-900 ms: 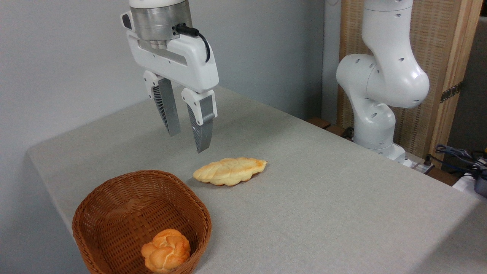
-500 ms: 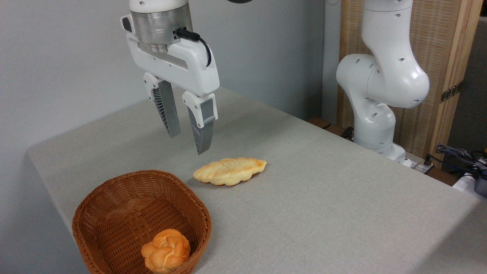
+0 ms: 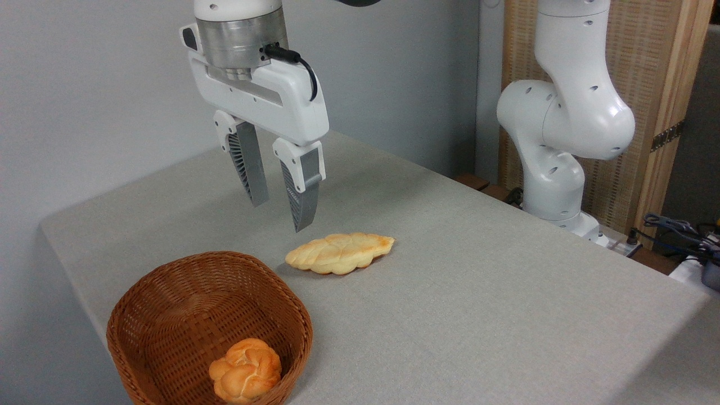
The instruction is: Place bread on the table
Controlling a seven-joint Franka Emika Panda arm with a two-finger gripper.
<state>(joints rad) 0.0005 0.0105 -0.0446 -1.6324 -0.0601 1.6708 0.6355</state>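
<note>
We find the bread (image 3: 245, 378) at the lower left of the frame, resting inside the wicker basket (image 3: 169, 292) against its near wall, not yet on the surface (image 3: 478, 292). We judge it light and stiff-crusted, with a glossy skin that may slip, and probably not to be squeezed hard. We would take it across its rounded middle from above, though the basket wall sits close on the near side and leaves little room for one finger. The gripper (image 3: 279, 216) hangs empty in the upper middle, its fingers spread apart, above the surface just behind the braided loaf (image 3: 339, 253). Against the earlier frames, it has barely moved; bread, loaf and basket lie unchanged.
</note>
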